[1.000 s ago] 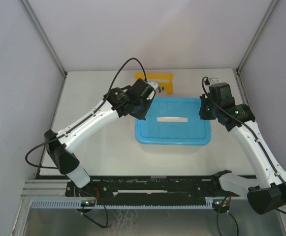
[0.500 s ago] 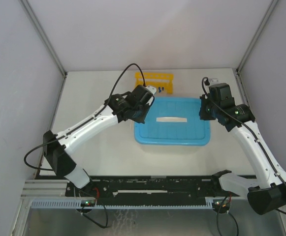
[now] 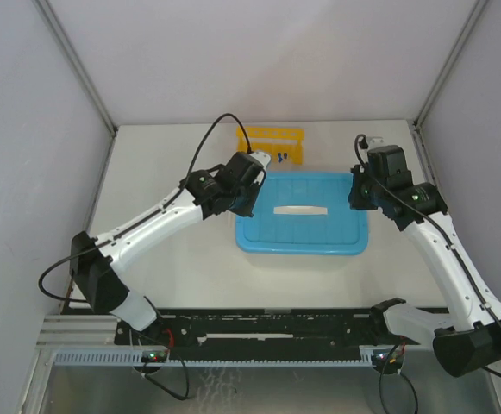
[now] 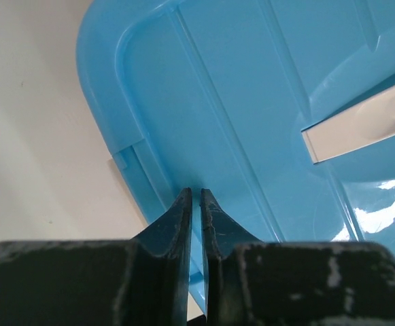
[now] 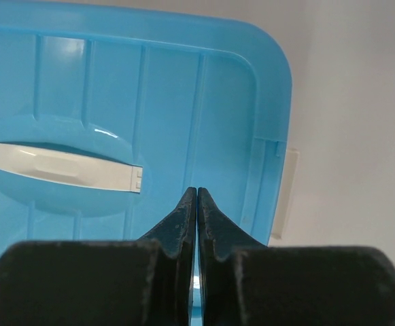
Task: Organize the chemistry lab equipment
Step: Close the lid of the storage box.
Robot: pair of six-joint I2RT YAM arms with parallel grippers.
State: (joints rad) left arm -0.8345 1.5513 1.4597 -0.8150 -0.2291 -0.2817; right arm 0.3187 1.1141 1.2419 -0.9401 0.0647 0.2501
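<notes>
The left tool (image 4: 196,193) drew back toward the lid's (image 3: 302,226) left edge, parting slightly.

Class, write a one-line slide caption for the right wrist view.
Right hand, fingers together and holding nothing, poised over the blue lid near its white handle.

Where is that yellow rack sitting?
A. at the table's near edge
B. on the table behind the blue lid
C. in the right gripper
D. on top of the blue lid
B: the yellow rack stands on the table, just beyond the far edge of the blue lid.
</notes>
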